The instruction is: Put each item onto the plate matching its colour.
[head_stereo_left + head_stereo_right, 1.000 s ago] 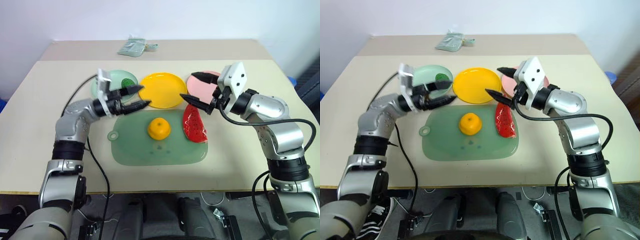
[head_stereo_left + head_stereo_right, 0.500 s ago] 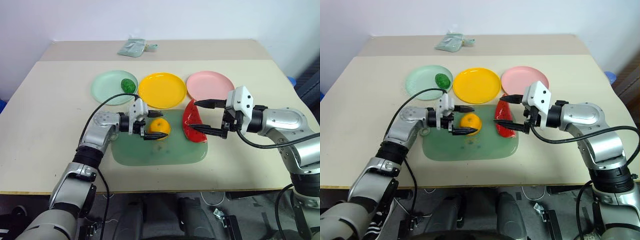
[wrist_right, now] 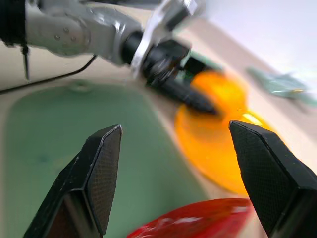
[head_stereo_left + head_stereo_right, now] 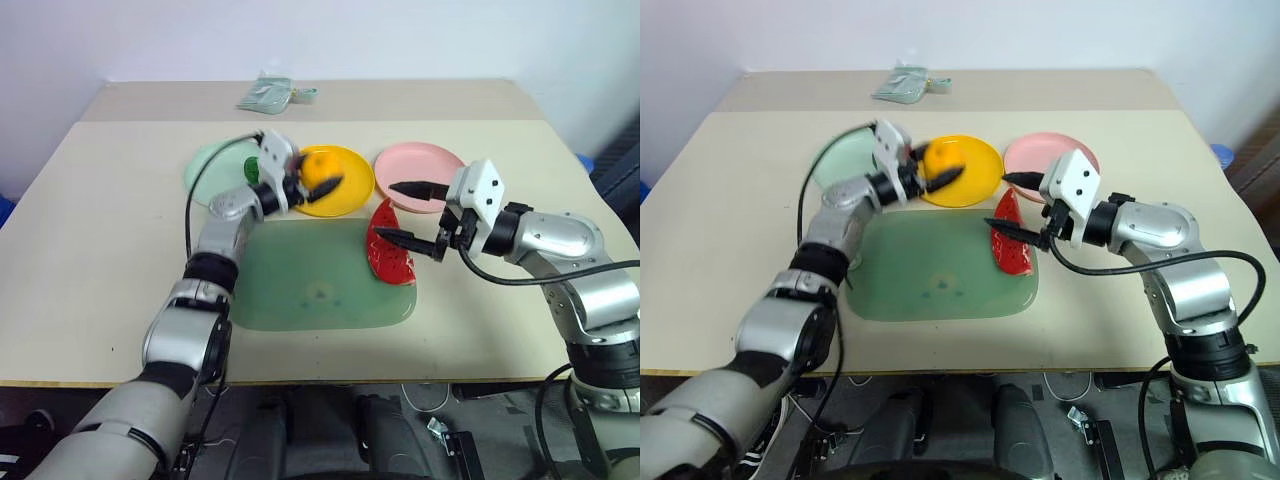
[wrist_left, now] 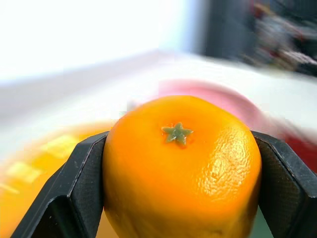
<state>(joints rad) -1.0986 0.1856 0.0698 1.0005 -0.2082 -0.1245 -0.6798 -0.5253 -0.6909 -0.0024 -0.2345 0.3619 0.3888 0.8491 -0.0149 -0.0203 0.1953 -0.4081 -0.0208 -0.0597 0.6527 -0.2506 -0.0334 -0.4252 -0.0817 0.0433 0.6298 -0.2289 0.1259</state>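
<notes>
Since half a second ago the orange (image 4: 318,167) has left the cutting board (image 4: 320,290) and now hangs over the near-left part of the yellow plate (image 4: 350,188), carried by the left gripper (image 4: 322,178), which has swung from the board toward the far side. Its jaws have narrowed onto the fruit: in the left wrist view the two black fingers (image 5: 74,188) press against both sides of the orange, stem star facing the camera. Whether the fruit touches the plate or hangs just above it cannot be told.

The right gripper (image 4: 412,214) hovers over the right end of the board, pointing left, much as before but drawn slightly back to the right. Its jaws stand wide apart and hold nothing; one finger reaches above the near edge of the pink plate (image 4: 430,160), the other lies over the watermelon wedge (image 4: 388,250). Whether that lower finger touches the wedge cannot be told.

That wedge rests on the right edge of the board, partly over its rim toward the pink plate, which carries nothing. On the mint green plate (image 4: 212,162), at far left of the row, sits the dark green vegetable (image 4: 249,166), mostly hidden behind the left wrist. The left arm and its black cable cross that plate's right side. A small pale green pouch (image 4: 268,94) lies at the far side of the table (image 4: 90,240), well apart from the plates.
</notes>
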